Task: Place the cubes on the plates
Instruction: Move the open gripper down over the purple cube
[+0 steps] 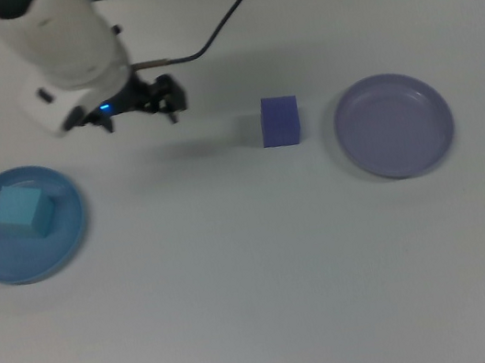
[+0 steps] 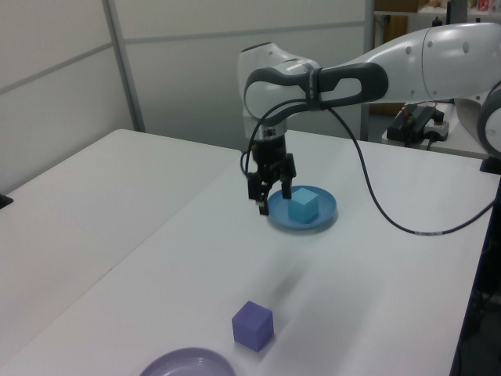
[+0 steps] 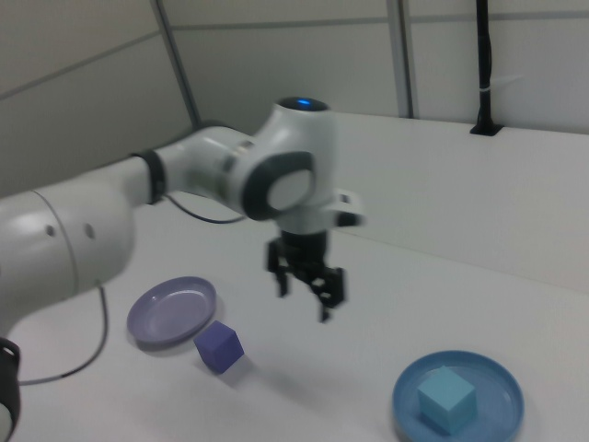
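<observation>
My gripper [image 2: 271,192] hangs above the white table [image 1: 264,308], fingers spread apart and holding nothing; in the right view both fingers [image 3: 282,273] point down with open air between them. In the top view the gripper [image 1: 141,105] sits between the two plates, toward 9 o'clock of the violet-blue cube [image 1: 279,120] and well apart from it. The turquoise cube [image 1: 21,212] rests flat inside the blue plate [image 1: 67,243], slightly toward 12 o'clock of the plate's centre in the top view; the left view shows it [image 2: 303,206] upright within the plate's rim [image 2: 321,222], and the right view agrees [image 3: 446,399], with the plate [image 3: 502,387] at the right view's lower right. The violet-blue cube lies on bare table, just beside the lavender plate [image 1: 424,151], toward 9 o'clock of it in the top view, not touching the rim. In the right view the cube [image 3: 219,347] sits at roughly 5 o'clock of the lavender plate [image 3: 156,318], near its edge. The lavender plate carries nothing. A black cable [image 2: 391,219] loops from my arm [image 2: 407,66] over the table.
</observation>
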